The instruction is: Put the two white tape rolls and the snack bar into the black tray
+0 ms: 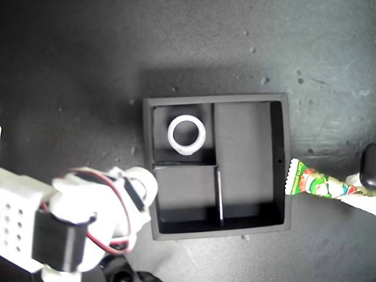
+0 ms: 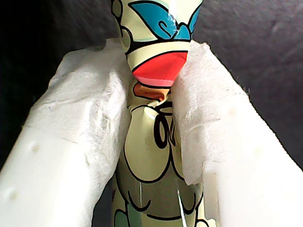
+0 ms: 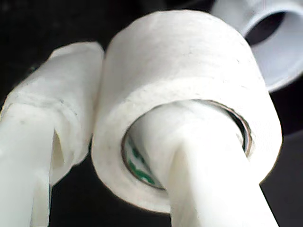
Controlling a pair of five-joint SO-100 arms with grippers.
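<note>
The black tray (image 1: 279, 170) sits mid-scene in the exterior view. One white tape roll (image 1: 187, 134) (image 3: 272, 35) lies in its small far-left compartment. The other tape roll (image 3: 180, 61) (image 1: 144, 178), with a greenish core, is held just outside the tray's left wall. My second gripper (image 3: 137, 94) (image 1: 141, 187) is shut on it, one finger through the hole and one outside. At the exterior view's right the snack bar (image 1: 317, 184) (image 2: 158, 142) hangs with its crimped end at the tray's right wall. My first gripper (image 2: 156, 71) (image 1: 356, 187) is shut on the bar's other end.
The dark grey tabletop (image 1: 88, 70) surrounds the tray. The second arm's white body and black motor (image 1: 59, 235) fill the exterior view's lower left. The tray's long compartment (image 1: 244, 158), narrow slot and near-left compartment (image 1: 185, 191) hold nothing.
</note>
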